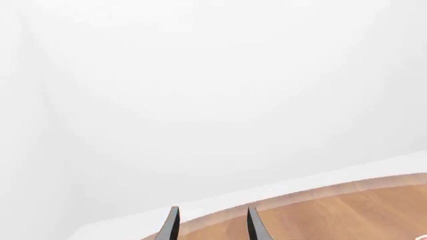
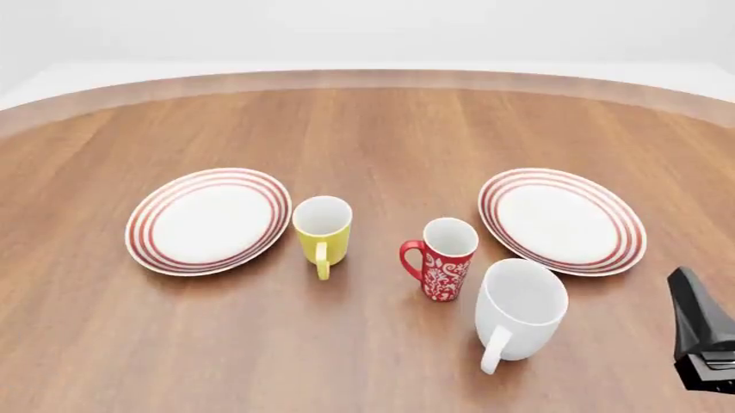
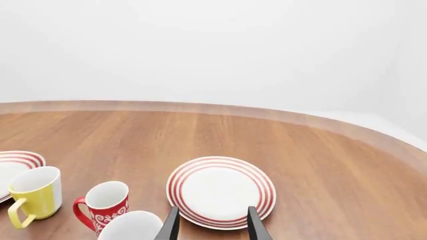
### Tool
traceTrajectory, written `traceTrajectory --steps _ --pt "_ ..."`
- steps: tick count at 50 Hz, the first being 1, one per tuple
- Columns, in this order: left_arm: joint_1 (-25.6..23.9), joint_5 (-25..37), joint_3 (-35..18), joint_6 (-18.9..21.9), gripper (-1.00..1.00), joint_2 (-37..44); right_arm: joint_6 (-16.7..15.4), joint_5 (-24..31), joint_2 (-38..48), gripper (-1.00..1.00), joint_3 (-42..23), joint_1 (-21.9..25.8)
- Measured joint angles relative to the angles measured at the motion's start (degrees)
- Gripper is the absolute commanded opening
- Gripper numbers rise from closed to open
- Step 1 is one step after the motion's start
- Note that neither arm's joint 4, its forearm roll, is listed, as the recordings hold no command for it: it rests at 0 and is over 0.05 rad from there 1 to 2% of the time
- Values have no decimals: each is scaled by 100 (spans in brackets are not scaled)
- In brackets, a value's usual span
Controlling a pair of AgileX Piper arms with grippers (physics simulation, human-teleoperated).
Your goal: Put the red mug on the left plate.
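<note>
The red mug [image 2: 440, 258] with its white floral pattern stands upright near the table's middle, handle to the left; the right wrist view shows the red mug [image 3: 105, 206] too. The left plate [image 2: 209, 220], white with red rings, lies flat at the left, beyond the yellow mug; only an edge of the left plate [image 3: 13, 165] shows in the right wrist view. My right gripper [image 3: 211, 227] is open and holds nothing, well right of the red mug; its black body [image 2: 703, 331] shows at the front right. My left gripper [image 1: 212, 227] is open over the table's edge, out of the front view.
A yellow mug [image 2: 323, 232] stands between the left plate and the red mug. A larger white mug [image 2: 519, 310] sits just front-right of the red mug. The matching right plate [image 2: 562, 219] lies behind the white mug. The wooden table [image 2: 367, 129] has a curved far edge.
</note>
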Motion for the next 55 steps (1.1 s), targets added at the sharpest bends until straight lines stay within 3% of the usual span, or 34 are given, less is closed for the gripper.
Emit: traceTrajectory --steps 8,27,55 --pt "-192 26 -429 139 100 645 0 0 0 100 0 0" --pt "-802 131 -1509 1117 100 2407 0 -1 0 100 0 0" --pt "-1943 1671 -3423 1546 100 4447 0 0 0 100 0 0"
